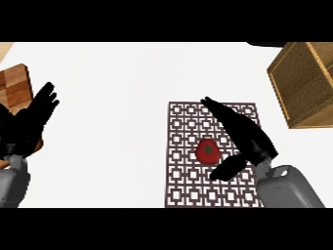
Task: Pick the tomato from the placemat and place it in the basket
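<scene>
A red tomato [208, 150] with a green stem lies on the brown patterned placemat [183, 127] near the middle of the white counter. My right hand [247, 137] hovers just to the tomato's right, fingers straight and pointing away, thumb spread below the tomato; it is open and not holding it. A wooden basket [299, 93] with a divider stands at the far right, apart from the placemat. My left hand [25, 124] rests open at the left edge, fingers up.
A wooden cutting board [7, 83] lies at the left edge, partly behind my left hand. White counter stretches between the board and the placemat and beyond the placemat's far edge.
</scene>
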Robot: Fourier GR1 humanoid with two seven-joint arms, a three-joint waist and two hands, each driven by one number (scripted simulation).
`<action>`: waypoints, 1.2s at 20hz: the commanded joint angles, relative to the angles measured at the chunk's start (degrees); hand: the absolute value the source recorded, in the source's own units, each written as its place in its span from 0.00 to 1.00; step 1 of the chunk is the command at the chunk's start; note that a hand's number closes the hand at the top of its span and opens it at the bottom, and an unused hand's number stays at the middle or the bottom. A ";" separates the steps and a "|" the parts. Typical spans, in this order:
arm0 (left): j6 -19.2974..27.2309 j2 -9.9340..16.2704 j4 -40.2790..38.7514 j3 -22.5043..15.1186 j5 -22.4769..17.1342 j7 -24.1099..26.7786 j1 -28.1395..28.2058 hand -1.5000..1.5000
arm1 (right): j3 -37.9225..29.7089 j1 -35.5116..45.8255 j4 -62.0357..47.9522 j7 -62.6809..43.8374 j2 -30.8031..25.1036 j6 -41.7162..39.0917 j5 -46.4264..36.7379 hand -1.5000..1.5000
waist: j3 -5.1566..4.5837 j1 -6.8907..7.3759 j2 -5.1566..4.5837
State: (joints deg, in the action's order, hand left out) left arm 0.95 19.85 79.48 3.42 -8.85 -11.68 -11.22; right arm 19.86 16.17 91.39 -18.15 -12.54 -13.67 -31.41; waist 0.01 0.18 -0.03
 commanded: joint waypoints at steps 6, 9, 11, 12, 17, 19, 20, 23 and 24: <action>-1.56 -1.01 0.95 2.95 0.90 -3.36 -1.46 0.50 | -2.57 -4.69 -3.87 8.60 0.25 0.21 -4.67 0.00 | 0.00 -0.22 0.05; -1.27 -2.59 3.12 2.91 2.86 -3.11 -0.56 0.50 | -3.57 -2.71 -1.78 6.44 2.10 -4.03 -5.26 0.00 | -0.01 -0.16 0.06; -3.16 -1.76 1.46 4.87 1.51 -2.78 -1.01 0.50 | -5.53 -4.05 -0.61 7.48 1.02 -5.87 -3.79 0.00 | -0.01 -0.22 0.05; -3.27 -2.81 0.36 3.66 2.79 -0.14 0.62 0.50 | -7.06 -2.54 -3.79 10.63 0.26 -6.43 -2.73 0.00 | -0.01 -0.16 0.03; -4.34 -2.04 -0.34 4.96 2.53 -1.79 -1.76 0.50 | -1.43 -8.54 2.97 8.71 4.75 -4.57 -5.59 0.00 | -0.02 -0.38 0.08; -2.80 -4.64 -1.56 3.70 5.01 1.11 -0.39 0.50 | -3.24 -7.54 -4.92 15.31 4.17 -2.62 -6.75 0.00 | -0.01 -0.20 0.02; -3.76 -3.86 -1.11 4.66 5.10 0.79 -0.53 0.50 | -6.43 -3.00 -3.76 12.04 4.04 -7.55 -5.11 0.00 | -0.01 -0.15 0.04; -3.92 -4.28 1.59 4.81 4.03 -1.62 0.76 0.50 | -5.32 -4.81 -6.74 15.13 2.38 -3.87 -9.67 0.00 | 0.00 -0.08 0.04; -4.75 -3.54 -0.85 5.58 4.73 0.97 0.40 0.50 | -2.39 -7.78 -1.10 10.38 5.30 -3.25 -11.09 0.00 | -0.01 -0.24 0.06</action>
State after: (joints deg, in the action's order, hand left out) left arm -3.31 16.65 79.92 8.58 -5.12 -12.54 -11.16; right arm 15.29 10.71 88.32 -6.11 -8.98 -18.70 -38.83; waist 0.00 0.01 0.02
